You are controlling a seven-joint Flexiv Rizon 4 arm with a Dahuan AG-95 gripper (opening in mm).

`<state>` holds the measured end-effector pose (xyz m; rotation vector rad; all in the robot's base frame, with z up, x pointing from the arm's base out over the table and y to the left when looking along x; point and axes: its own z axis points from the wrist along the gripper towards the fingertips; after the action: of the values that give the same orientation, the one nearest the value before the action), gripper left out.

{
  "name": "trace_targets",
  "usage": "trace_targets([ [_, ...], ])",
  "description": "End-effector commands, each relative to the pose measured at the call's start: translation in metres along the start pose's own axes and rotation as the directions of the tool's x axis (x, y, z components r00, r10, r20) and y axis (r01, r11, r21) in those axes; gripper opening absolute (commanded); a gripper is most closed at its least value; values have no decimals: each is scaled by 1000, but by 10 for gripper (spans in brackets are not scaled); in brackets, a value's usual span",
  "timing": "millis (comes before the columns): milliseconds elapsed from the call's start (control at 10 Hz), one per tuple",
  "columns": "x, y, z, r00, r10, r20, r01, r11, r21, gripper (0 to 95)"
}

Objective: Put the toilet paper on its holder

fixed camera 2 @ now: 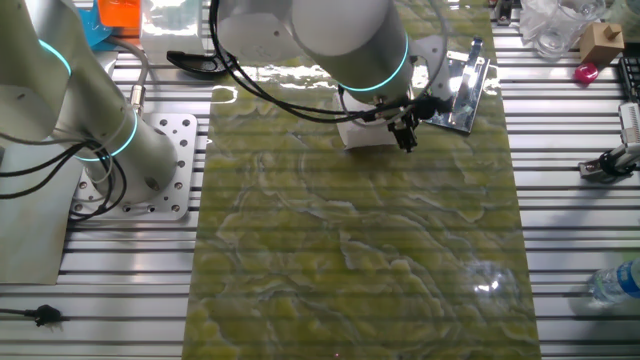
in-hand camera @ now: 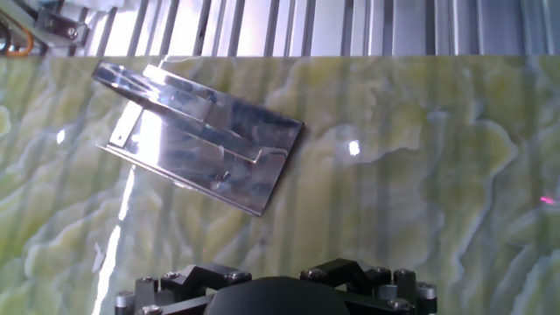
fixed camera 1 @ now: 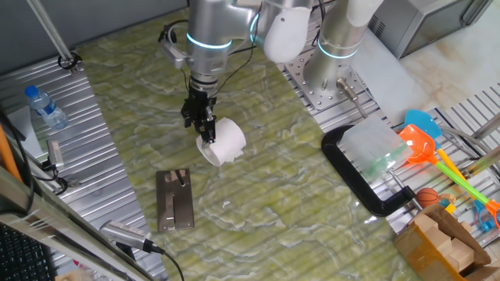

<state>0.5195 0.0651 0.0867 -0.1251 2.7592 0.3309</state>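
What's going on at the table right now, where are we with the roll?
The arm's pincer is spread open inside the toilet paper, gripping it at one end and carrying it above the green mat. The holder lies on the mat a little way off, with nothing on its post; the hand view shows it ahead of the pincer. The roll is not yet on the holder. A black clamp sits apart to one side.

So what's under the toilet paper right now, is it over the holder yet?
Not yet. The toilet paper, held in the gripper, hangs above bare green mat; the holder lies apart, nearer the mat's edge. The mat directly beneath the roll is hidden in both fixed views.
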Motion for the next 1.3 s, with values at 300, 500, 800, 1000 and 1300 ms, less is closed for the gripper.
trace_targets([
  [300,-8,3,-7,988,-23,-153,19,1000,-23,950],
  [500,-7,2,-9,969,-56,-242,46,998,-49,950],
  [800,-7,2,-11,931,-138,-338,109,989,-103,950],
  [1000,-7,2,-11,918,-130,-374,97,990,-105,950],
  [1300,-7,2,-11,898,-113,-424,72,991,-111,950],
])
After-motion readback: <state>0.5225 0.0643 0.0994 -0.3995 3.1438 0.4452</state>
